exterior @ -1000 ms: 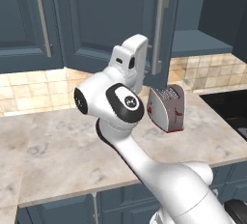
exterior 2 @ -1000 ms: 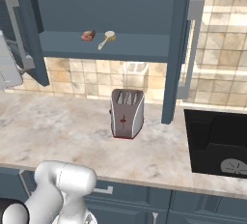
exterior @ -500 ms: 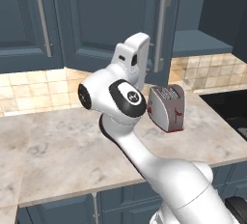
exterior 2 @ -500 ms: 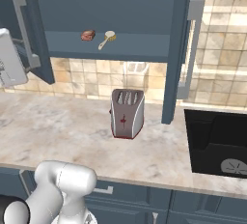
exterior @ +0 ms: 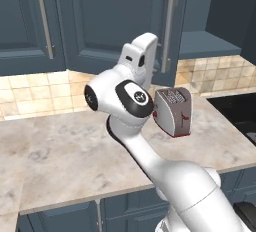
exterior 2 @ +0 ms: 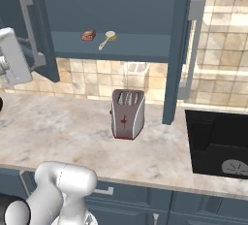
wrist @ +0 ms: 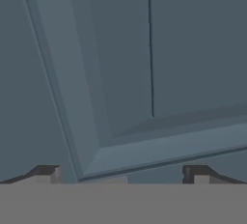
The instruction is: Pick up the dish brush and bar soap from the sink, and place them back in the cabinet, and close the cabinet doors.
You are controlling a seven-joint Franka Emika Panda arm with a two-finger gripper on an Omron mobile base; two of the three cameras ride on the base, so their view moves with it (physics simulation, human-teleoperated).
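Soap (exterior 2: 88, 35) and brush (exterior 2: 108, 39) already up on the cabinet (exterior 2: 121, 54) shelf. Gripper (wrist: 120, 179) spread wide, empty, close against the left door (wrist: 144, 73). Stiff hinged panel, probably light; best pushed flat on its face.

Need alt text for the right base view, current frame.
An open wall cabinet holds a bar soap and a dish brush side by side on its shelf, with both doors swung out. Below, a toaster stands on the marble counter, a black sink to its right.
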